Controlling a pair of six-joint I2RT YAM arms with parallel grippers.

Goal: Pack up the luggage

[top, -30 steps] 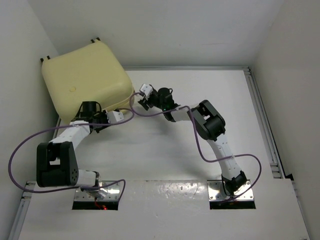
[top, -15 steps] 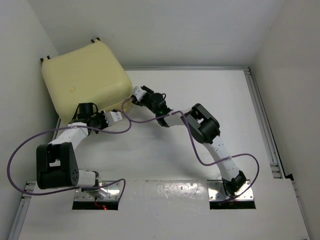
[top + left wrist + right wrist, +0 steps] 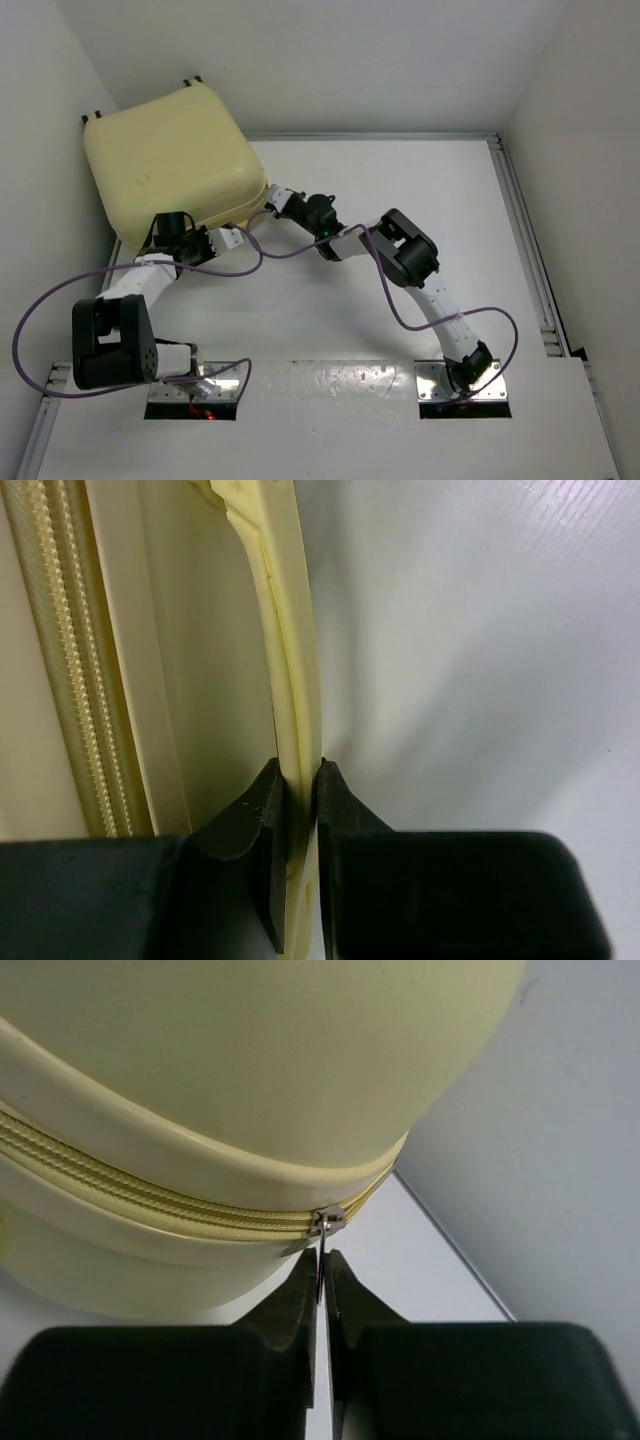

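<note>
The large pale cream-yellow hard-shell suitcase with rounded corners (image 3: 170, 150) lies closed and flat on the white table (image 3: 420, 190). Its lid faces up and it is turned at an angle, with small black wheels (image 3: 190, 79) showing along its far edge. The only marking seen on the suitcase is a small round mark (image 3: 145, 180) pressed into the lid, too small to read from the top view. The left gripper (image 3: 298, 780) sits against the suitcase's near side, close to its near-left part. Its two black fingers are pressed together on a narrow cream-yellow plastic band (image 3: 290, 630) that stands off the shell. In the left wrist view, the matching cream toothed zipper (image 3: 60, 650) runs alongside that band. The right gripper (image 3: 322, 1260) is at the suitcase's near-right rounded corner, just below the seam where the two shell halves meet. Its fingers are pinched together on the small silver metal zipper pull (image 3: 326, 1222), which hangs down from the zipper line into the narrow slit between them. In the right wrist view the shell bulges above the fingers and fills most of the picture. A thin purple cable (image 3: 60, 290) loops out from each arm on the side away from the suitcase, over the table surface.
</note>
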